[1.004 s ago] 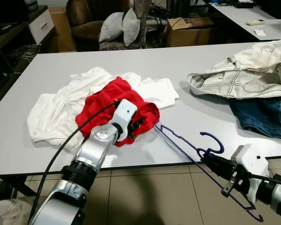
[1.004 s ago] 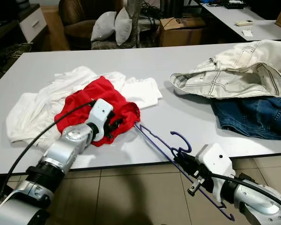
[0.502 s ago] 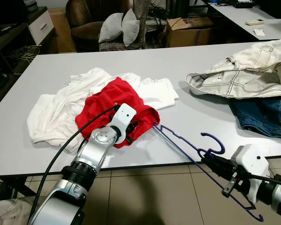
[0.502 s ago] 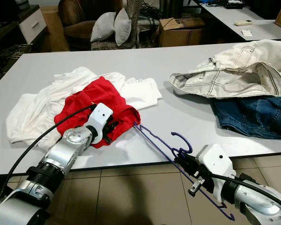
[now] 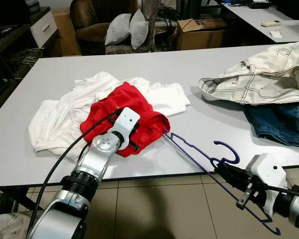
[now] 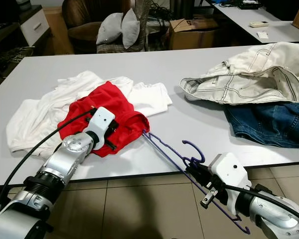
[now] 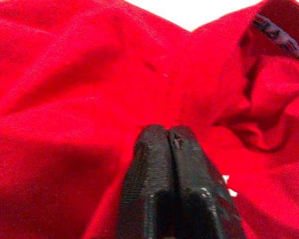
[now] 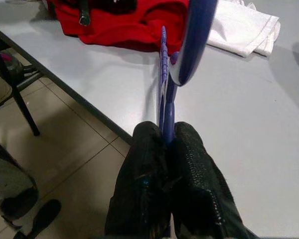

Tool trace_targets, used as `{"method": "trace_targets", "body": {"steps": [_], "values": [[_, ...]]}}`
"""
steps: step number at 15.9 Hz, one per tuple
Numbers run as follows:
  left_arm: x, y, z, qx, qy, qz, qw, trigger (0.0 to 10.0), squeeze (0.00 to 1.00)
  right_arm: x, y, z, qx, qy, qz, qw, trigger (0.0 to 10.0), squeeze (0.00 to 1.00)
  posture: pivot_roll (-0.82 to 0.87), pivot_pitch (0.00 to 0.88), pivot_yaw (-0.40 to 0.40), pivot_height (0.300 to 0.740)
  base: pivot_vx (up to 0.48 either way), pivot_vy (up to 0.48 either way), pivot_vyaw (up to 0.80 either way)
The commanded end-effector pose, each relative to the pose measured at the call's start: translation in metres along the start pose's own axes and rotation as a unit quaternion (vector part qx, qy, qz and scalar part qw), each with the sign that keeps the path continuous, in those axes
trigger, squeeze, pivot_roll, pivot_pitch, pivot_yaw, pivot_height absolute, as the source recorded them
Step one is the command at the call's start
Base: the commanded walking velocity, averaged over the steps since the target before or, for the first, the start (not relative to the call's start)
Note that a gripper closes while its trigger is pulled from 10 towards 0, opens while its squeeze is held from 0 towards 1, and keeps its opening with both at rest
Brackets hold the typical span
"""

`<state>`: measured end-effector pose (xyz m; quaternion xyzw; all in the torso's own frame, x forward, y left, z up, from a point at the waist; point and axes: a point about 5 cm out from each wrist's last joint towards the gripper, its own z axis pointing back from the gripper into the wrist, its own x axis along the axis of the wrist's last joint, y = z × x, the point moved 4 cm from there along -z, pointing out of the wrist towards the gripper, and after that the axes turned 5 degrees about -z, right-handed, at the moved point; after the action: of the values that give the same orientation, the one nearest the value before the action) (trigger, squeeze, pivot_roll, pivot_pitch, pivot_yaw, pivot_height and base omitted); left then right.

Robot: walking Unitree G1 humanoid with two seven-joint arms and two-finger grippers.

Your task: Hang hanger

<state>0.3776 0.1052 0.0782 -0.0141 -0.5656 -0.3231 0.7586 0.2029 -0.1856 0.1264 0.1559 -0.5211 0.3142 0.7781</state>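
Observation:
A purple hanger [image 5: 192, 154] slants off the table's front edge, its far end touching a red garment [image 5: 139, 107] and its hook [image 5: 228, 150] pointing up. My right gripper [image 5: 221, 170] is shut on the hanger just below the hook, beyond the table edge; the right wrist view shows the purple wire [image 8: 163, 74] clamped between the fingers [image 8: 144, 149]. My left gripper [image 5: 133, 137] rests on the red garment's near side. In the left wrist view its fingertips [image 7: 154, 137] are pressed together against the red cloth [image 7: 79, 74], and no fold shows between them.
White garments [image 5: 60, 117] lie under and around the red one on the grey table [image 5: 154, 64]. Cream trousers and blue jeans [image 5: 284, 122] sit at the right. Behind the table stand an armchair with pillows [image 5: 124, 27] and a cardboard box [image 5: 202, 32].
My left gripper has slid a little to the left and back over the red garment. The right gripper and hanger have stayed put.

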Motion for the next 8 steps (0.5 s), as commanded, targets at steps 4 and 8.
{"method": "trace_targets", "body": {"steps": [4, 8], "values": [[0.04, 0.029, 0.014, -0.018, -0.099, 0.014, 0.995, 0.0, 0.0, 0.001, -0.004, 0.002, -0.011, 0.001, 0.006, 1.0, 10.0, 0.0, -0.2, 0.0, 0.063, 0.74, 0.0, 0.0, 0.0], [0.03, -0.003, 0.009, -0.079, -0.085, 0.026, 0.993, 10.0, 1.0, 0.002, -0.003, -0.003, -0.008, -0.003, 0.005, 1.0, 10.0, 0.0, -0.2, 0.0, 0.07, 0.74, 0.0, 0.0, 0.0]]}}
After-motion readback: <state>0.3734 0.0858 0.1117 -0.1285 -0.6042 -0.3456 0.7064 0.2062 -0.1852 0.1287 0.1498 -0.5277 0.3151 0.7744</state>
